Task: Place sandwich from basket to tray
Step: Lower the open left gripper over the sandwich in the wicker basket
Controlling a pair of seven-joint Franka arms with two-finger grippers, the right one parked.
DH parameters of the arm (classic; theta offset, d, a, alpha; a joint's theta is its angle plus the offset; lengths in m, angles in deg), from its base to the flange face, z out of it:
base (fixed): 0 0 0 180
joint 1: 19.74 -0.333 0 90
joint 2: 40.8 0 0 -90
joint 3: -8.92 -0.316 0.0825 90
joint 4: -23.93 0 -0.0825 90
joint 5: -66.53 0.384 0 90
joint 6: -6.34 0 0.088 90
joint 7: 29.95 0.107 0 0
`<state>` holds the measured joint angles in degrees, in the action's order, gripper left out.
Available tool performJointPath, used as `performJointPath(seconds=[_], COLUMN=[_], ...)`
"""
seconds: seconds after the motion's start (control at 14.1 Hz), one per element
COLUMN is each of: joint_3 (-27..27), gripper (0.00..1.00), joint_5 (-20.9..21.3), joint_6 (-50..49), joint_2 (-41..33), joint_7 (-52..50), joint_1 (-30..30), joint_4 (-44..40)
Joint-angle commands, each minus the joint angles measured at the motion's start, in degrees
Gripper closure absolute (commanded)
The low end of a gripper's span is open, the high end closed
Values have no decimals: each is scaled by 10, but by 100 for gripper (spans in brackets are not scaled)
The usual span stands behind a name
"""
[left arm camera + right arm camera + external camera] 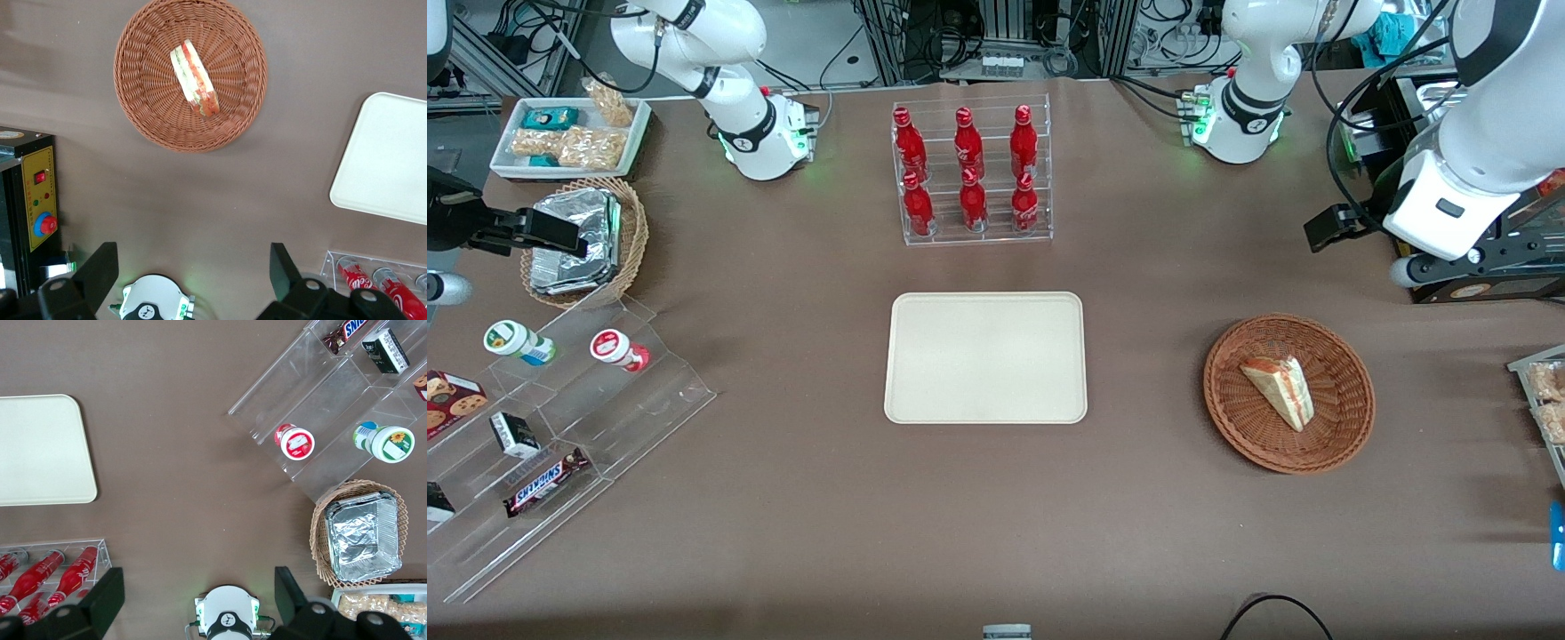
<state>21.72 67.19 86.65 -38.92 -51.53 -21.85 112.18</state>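
We see the sandwich (1279,391) lying in the basket (1343,427), well apart from the bare tray (985,357), while our gripper (193,270) hangs high above the table with fingers spread wide, holding nothing.

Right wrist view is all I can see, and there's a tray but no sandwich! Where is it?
Observer: The sandwich lies in the round reddish-brown wicker basket, toward the working arm's end of the table.
Operator: Is anything else in there?
Observer: No, the sandwich is alone in it.
Operator: Is the tool grabbing it?
Observer: No. The left arm's tool hangs open above the table, farther from the front camera than the basket, holding nothing.
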Motion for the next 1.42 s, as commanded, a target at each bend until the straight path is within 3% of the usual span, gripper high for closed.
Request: performJointPath(seconds=[0.0, 0.71, 0.85, 1.13, 1.35], joint_3=[-1, -8, -8, -7, -5], gripper=[0, 0, 0, 0, 0], joint_5=[7, 2, 0, -1, 0], joint_6=[15, 30, 97, 326, 420], joint_2=[8, 87, 81, 62, 81], joint_7=[-1, -8, -9, -60, -136], joint_1=[0, -32, -34, -38, -32], joint_4=[-11, 4, 66, 229, 275])
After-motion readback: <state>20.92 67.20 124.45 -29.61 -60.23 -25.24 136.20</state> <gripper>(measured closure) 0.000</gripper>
